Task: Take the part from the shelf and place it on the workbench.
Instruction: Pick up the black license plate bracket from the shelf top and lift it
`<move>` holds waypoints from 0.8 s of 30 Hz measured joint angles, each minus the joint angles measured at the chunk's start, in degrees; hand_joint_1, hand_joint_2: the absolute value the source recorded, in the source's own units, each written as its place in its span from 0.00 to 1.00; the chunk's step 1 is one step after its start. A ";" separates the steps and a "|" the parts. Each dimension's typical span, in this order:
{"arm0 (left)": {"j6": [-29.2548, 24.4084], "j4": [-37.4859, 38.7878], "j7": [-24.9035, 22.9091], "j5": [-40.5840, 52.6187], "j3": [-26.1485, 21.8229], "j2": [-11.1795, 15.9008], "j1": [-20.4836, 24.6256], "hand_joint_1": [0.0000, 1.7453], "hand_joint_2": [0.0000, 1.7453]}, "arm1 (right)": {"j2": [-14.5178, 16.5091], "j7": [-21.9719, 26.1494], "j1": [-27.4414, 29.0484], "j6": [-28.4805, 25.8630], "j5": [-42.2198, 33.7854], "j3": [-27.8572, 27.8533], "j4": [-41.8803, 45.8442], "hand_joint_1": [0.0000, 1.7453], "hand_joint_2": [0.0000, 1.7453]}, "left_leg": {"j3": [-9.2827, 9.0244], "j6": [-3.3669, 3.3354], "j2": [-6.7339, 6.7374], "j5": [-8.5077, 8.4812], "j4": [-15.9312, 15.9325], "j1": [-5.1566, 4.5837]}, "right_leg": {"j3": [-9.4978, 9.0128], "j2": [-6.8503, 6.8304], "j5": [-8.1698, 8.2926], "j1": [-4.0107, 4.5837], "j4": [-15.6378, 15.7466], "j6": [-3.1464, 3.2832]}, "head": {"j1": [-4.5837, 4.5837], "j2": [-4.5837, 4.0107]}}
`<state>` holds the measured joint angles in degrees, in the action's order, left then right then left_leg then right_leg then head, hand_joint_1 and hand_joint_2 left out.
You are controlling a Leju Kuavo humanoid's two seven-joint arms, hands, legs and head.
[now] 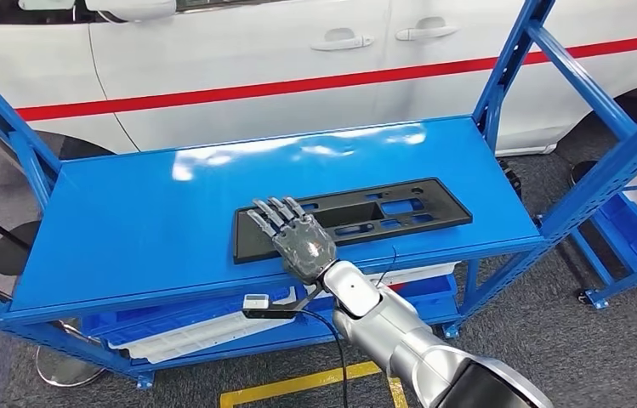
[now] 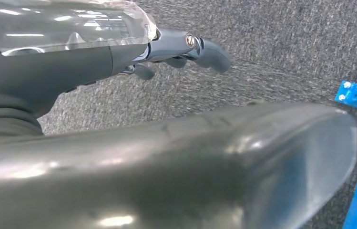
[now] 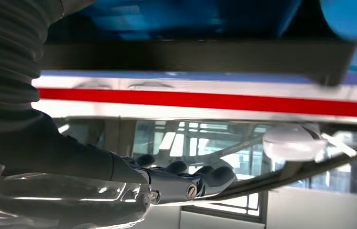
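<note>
Lying flat, part [image 1: 357,218] long axis left-right, right hand [image 1: 296,235] over left end

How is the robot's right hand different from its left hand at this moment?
The right hand lies flat over the black part on the blue shelf, fingers stretched forward; the left hand hangs beside the robot's body above grey carpet, fingers held open. Neither grips anything.
</note>
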<state>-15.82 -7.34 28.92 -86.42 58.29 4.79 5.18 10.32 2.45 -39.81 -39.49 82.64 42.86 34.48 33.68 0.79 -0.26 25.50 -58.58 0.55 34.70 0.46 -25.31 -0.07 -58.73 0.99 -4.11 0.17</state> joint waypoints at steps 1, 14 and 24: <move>0.00 0.00 0.06 0.00 0.00 0.03 -0.02 0.00 0.00 | 0.02 -1.21 -0.37 0.02 1.50 0.00 -0.87 0.00 1.00 | -0.06 -0.33 -0.06 0.04 0.14 -0.14 | 0.04 0.02 0.05 0.05 0.02 -0.29 | 0.00 0.00; 0.11 0.00 0.67 0.00 -0.13 0.16 -0.21 0.00 0.00 | -1.26 -11.20 -5.64 4.10 7.21 0.55 -9.23 0.13 1.00 | -0.69 -1.57 -0.02 -0.01 0.43 0.04 | 0.81 -0.22 0.07 -0.02 -1.61 -1.07 | 0.00 0.00; 0.71 0.00 1.09 0.00 -0.48 0.36 -0.63 0.00 0.00 | -4.82 -17.66 -8.15 8.21 6.68 1.14 -13.11 0.89 1.00 | 6.45 0.65 0.06 7.83 -15.52 0.23 | -0.38 -0.48 0.85 -0.27 1.18 0.73 | 0.00 0.00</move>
<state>-15.12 -7.34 30.01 -86.42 57.81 5.15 4.55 5.50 -15.21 -47.96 -31.28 89.32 44.00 21.38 40.13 1.45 -0.20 33.33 -74.10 0.78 34.32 -0.02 -24.46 -0.34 -57.54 1.71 -4.11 0.17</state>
